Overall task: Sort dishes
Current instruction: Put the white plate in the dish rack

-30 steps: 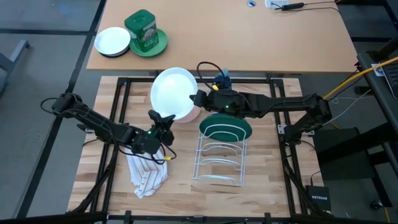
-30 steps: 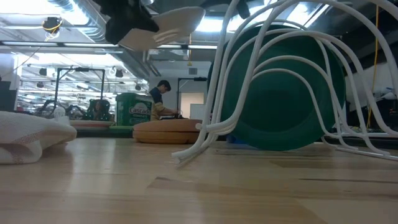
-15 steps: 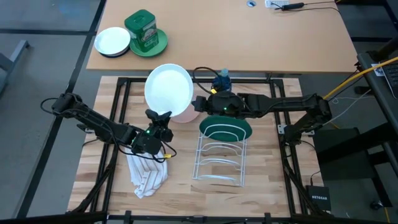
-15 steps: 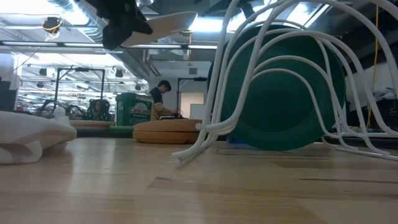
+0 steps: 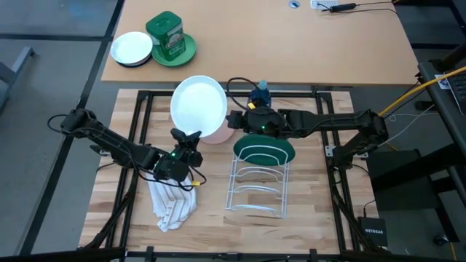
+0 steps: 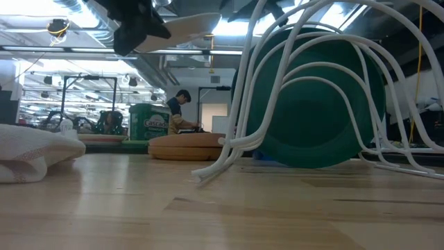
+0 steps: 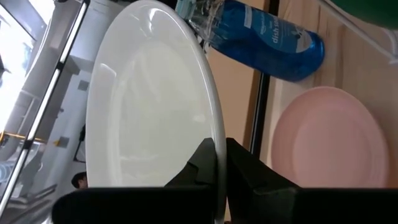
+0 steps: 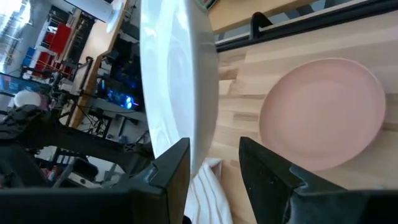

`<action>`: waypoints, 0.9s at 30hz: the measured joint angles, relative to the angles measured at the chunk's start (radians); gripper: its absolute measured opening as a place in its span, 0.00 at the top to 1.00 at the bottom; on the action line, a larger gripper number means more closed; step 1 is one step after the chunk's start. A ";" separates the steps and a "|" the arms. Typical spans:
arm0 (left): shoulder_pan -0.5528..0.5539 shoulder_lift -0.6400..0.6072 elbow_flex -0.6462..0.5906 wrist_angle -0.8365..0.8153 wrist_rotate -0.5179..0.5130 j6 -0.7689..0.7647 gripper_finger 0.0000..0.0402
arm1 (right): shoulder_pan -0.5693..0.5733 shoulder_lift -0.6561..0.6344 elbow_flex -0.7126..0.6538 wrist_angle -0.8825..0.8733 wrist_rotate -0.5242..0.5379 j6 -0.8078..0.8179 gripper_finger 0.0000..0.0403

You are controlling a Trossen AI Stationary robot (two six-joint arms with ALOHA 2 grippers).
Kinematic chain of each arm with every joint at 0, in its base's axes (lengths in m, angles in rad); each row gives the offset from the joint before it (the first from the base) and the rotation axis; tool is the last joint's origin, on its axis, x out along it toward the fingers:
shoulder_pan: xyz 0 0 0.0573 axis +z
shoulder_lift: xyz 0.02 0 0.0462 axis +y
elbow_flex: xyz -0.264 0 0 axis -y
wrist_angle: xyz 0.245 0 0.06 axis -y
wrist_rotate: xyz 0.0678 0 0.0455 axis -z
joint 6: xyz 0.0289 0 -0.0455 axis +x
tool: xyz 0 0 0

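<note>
I see my left tool pinching the rim of the white plate and holding it up in the air, above the pink plate. The pink plate lies flat on the table. My right tool is right at the white plate's other edge, with its fingers spread apart and the rim just next to them. The green plate stands up in the white wire rack. The pink plate lies farther back. A white cloth lies by my left arm.
</note>
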 joint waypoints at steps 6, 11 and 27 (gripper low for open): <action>0.000 0.000 0.000 0.000 0.000 0.000 1.00 | 0.000 0.000 0.000 0.023 0.007 0.000 0.65; 0.000 0.000 0.000 0.001 0.006 -0.005 1.00 | 0.000 0.000 0.000 0.023 0.048 -0.001 0.65; -0.037 0.003 0.000 0.016 0.054 -0.001 1.00 | 0.000 0.068 0.000 0.081 0.055 0.000 0.65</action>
